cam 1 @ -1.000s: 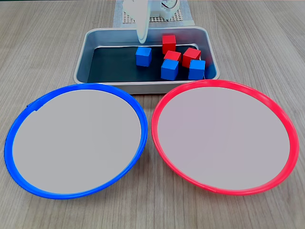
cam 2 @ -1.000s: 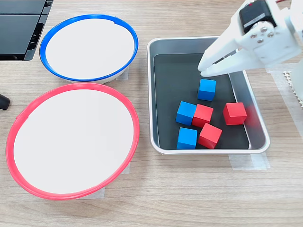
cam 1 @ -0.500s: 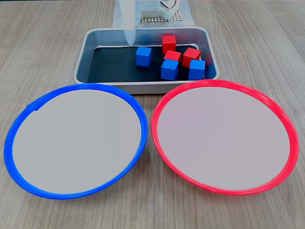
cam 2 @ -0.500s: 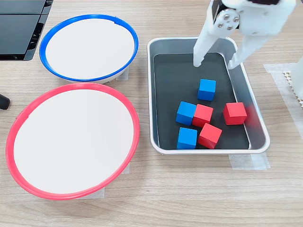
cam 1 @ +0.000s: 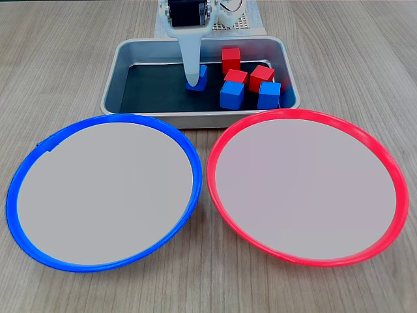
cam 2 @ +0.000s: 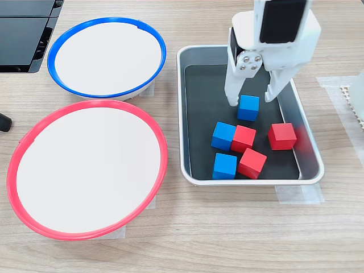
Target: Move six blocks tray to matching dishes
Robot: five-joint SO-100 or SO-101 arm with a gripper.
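Note:
Six cubes lie in the silver tray [cam 2: 182, 114] [cam 1: 114, 81]. My open gripper [cam 2: 249, 100] [cam 1: 194, 77] points down into the tray, with one finger on each side of a blue cube [cam 2: 248, 108] [cam 1: 199, 79]; I cannot tell whether they touch it. Two more blue cubes [cam 2: 223, 136] [cam 2: 224, 166] sit beside two red cubes [cam 2: 243, 139] [cam 2: 252, 163]. A third red cube [cam 2: 282, 136] lies apart. In both fixed views the blue-rimmed dish [cam 2: 162, 54] [cam 1: 195, 166] and the red-rimmed dish [cam 2: 164, 153] [cam 1: 212, 176] hold nothing.
A black device [cam 2: 23, 34] lies at the top left corner, and a small dark object [cam 2: 3, 122] pokes in from the left edge. A white perforated pad [cam 1: 242, 25] lies behind the tray under the arm base. Both dishes crowd the tray's long side.
The gripper has turned upright, opened and come down into the tray, so that its fingers now straddle the lone blue cube. No cube has moved.

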